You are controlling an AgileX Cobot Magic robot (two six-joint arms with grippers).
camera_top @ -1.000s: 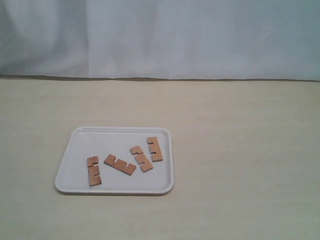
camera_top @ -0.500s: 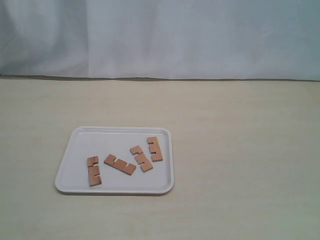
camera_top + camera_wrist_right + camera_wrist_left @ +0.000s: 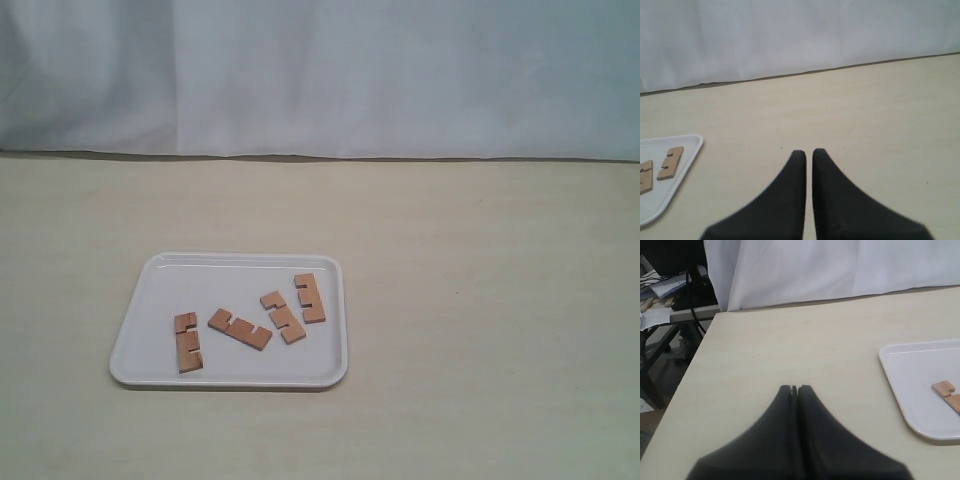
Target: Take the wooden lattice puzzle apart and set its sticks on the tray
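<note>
Tabletop (image 3: 480,300) under left hand (image 3: 796,387), right hand (image 3: 809,152): both closed, empty.

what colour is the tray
The tray is plain white, seen best in the exterior view.

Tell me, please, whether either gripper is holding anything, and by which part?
Nothing is held. The left gripper and the right gripper are both shut with nothing between their fingertips, and the four sticks lie loose on the tray.
</note>
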